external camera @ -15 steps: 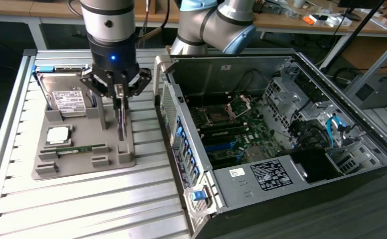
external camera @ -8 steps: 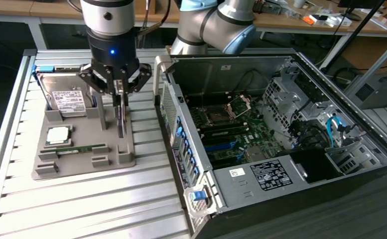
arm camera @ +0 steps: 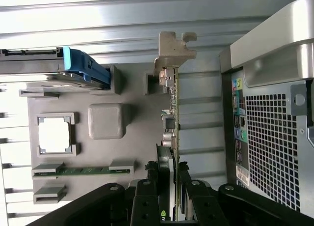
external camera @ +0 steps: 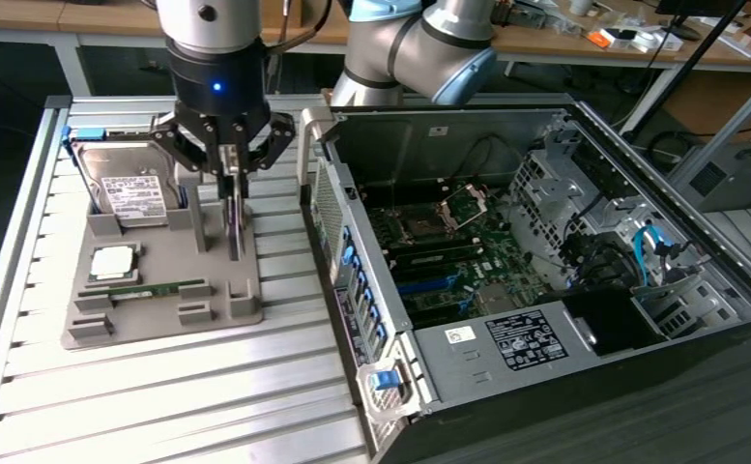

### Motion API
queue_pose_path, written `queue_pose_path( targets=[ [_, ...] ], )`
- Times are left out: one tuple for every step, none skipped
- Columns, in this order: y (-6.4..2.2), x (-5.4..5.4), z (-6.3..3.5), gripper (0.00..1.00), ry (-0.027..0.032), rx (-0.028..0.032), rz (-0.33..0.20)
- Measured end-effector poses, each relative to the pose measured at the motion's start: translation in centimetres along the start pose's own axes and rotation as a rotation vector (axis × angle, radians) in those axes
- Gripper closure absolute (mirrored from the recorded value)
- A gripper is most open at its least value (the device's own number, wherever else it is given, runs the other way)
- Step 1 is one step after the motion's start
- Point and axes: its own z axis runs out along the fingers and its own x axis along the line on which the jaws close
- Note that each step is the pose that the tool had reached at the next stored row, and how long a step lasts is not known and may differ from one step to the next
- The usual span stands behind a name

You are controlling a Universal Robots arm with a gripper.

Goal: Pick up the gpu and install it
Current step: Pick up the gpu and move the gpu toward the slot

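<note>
**Gpu being clamped edge-on, straight under the tool**

The gpu [external camera: 235, 232] is being gripped by the tool [external camera: 229, 166], w/ the fingers closed on its upper edge. The card is being held on edge, directly below the tool, over the side of the grey holder [external camera: 156, 324] nearest the PC case [external camera: 452, 113]. Whether its lower edge is being lifted clear of the holder or is resting in it can't be told.

In the wrist view the gpu [arm camera: 174, 118] is being shown as a thin strip. Its long axis is running from the silver bracket [arm camera: 172, 51] at the far end back to the tool [arm camera: 168, 186]. The grip is thus being taken near the end opposite the bracket, not at mid-length. That axis is running approx parallel to the case's perforated rear panel [arm camera: 274, 152], which is lying just beside the card.

The relation that matters, as judged: the case is lying to the exterior view's right of the held card, w/ the motherboard [external camera: 459, 261] being exposed through the open side. The hard drive [external camera: 130, 188], CPU [external camera: 113, 261] and RAM stick [external camera: 143, 289] are sitting in the holder on the side away from the case, apart from the tool. Holder and case are both being carried by the slatted worktop [external camera: 156, 406].
</note>
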Motion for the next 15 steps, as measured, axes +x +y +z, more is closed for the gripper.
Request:
queue_pose_path(
  targets=[
    [0.00,0.0,-0.13,0.73,0.0001,0.0000,0.000],
    [0.01,0.0,-0.29,0.73,0.0001,0.0000,0.000],
    [0.01,0.0,-0.43,0.73,0.0001,0.0001,0.000],
    [0.01,0.0,-0.56,0.73,0.0000,0.0000,0.000],
    [0.01,0.0,-0.71,0.73,0.0000,0.0000,0.000],
    [0.02,0.0,-0.87,0.73,0.0001,0.0000,0.000],
    [0.02,0.0,-1.02,0.73,0.0000,0.0000,0.000],
    [0.03,0.0,-1.15,0.73,0.0001,0.0000,0.000],
    [0.03,0.0,-1.28,0.73,0.0001,0.0000,0.000],
    [0.03,0.0,-1.47,0.73,0.0000,0.0000,0.000],
    [0.04,0.0,-1.68,0.73,0.0000,0.0000,0.000],
    [0.04,0.0,-1.85,0.73,0.0000,0.0000,0.000],
    [0.04,-0.1,-1.97,0.73,0.0000,0.0000,0.000],
    [0.05,-0.1,-2.14,0.73,0.0000,0.0000,0.000],
    [0.05,-0.1,-2.41,0.73,0.0001,0.0001,0.000]
  ],
)
